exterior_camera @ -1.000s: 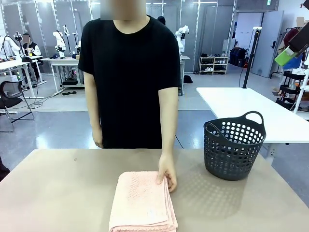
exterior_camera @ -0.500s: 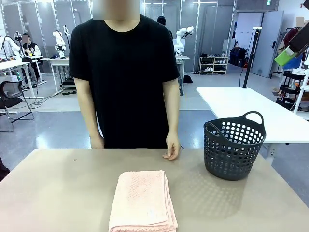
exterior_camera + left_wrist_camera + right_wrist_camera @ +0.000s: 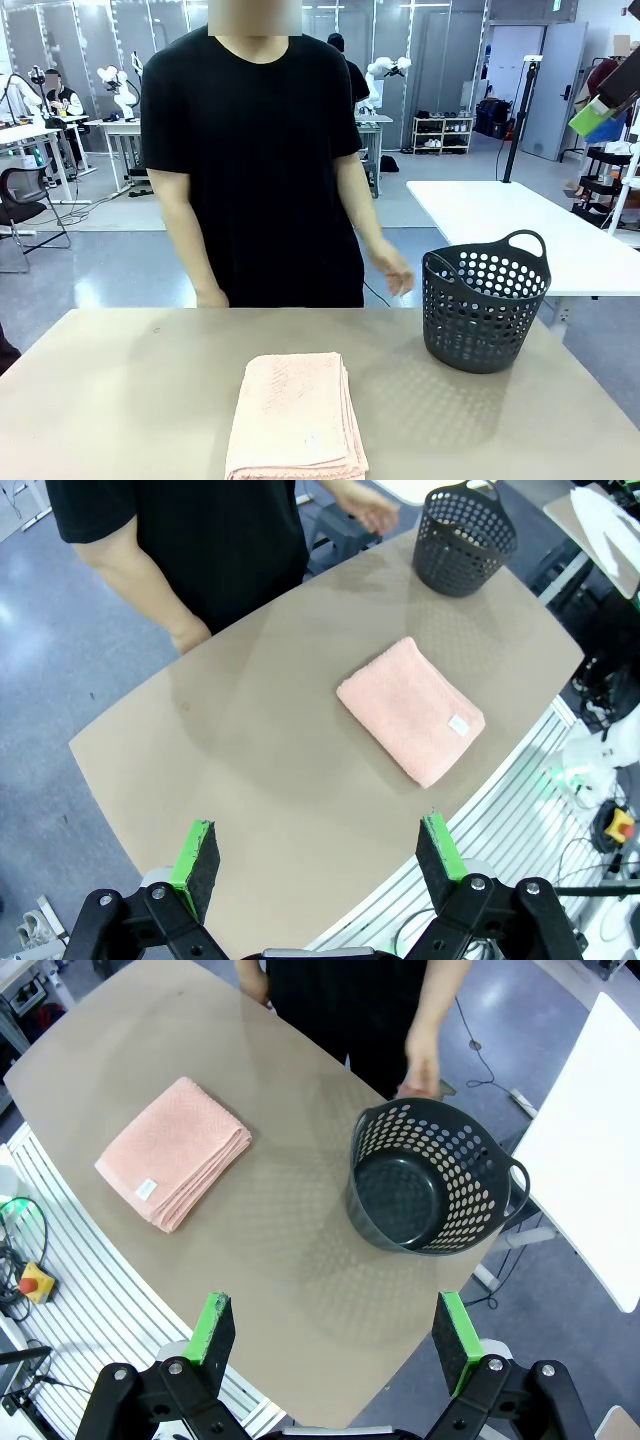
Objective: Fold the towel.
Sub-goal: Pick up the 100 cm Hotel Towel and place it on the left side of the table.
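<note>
Two grippers hang high above the table (image 3: pixel 120 400), both with jaws spread wide and holding nothing: the left gripper (image 3: pixel 318 852) and the right gripper (image 3: pixel 333 1336). Towel (image 3: pixel 296 415) lies well below and ahead of the left jaws, slightly toward their right finger, already folded into a neat layered rectangle with its small white label (image 3: pixel 460 724) facing up. From the right jaws it sits far ahead and off to the left-finger side, with the basket (image 3: pixel 432 1175) ahead near centre, empty and apart from the towel. Change over the last second: the person's hand (image 3: pixel 392 272), which was resting on the towel's far corner, has lifted off and now floats blurred beside the basket rim; the towel itself has not shifted. Judgement: folding looks finished or very nearly so, and the hand's release suggests the towel is being left for a next step.
</note>
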Robot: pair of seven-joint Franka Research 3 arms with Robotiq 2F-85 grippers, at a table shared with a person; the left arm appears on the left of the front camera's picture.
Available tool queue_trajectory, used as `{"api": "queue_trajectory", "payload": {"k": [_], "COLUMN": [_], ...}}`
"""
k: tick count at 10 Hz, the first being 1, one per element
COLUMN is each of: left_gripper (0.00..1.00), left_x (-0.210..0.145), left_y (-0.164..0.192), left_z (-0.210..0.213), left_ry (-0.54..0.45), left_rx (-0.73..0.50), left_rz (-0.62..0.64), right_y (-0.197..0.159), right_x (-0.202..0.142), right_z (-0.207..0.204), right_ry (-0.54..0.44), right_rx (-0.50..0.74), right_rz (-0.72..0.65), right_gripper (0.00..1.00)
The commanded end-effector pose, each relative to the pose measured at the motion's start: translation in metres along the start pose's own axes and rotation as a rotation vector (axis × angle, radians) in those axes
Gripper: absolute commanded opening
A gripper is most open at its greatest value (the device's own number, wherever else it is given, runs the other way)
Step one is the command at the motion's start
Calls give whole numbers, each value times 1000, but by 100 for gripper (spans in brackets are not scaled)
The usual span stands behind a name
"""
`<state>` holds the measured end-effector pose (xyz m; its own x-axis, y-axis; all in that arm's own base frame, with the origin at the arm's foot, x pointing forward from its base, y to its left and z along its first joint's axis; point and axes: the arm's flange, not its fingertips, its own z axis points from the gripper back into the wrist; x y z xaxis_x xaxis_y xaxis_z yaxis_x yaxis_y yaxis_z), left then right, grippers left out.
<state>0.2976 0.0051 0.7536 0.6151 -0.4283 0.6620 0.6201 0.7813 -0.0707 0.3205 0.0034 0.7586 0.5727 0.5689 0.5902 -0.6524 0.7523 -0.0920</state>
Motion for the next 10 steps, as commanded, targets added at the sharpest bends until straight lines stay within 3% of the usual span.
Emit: {"api": "queue_trajectory", "payload": {"k": [1,4,8,10], "left_gripper": [100,100,100,100], "left_x": [0,0,20,8], "left_y": [-2,0,27,42], "left_z": [3,0,-141,-194], "left_ry": [9,0,64,45], "left_rx": [-7,0,-206,-310], "left_rz": [-4,0,154,225], "right_y": [0,0,0,0], "right_x": [0,0,0,0], "right_z": [3,3,3,3], "right_ry": [8,8,8,8], "right_rx": [5,5,5,5], "right_rz": [1,1,1,1], "right_gripper": [100,100,100,100]}}
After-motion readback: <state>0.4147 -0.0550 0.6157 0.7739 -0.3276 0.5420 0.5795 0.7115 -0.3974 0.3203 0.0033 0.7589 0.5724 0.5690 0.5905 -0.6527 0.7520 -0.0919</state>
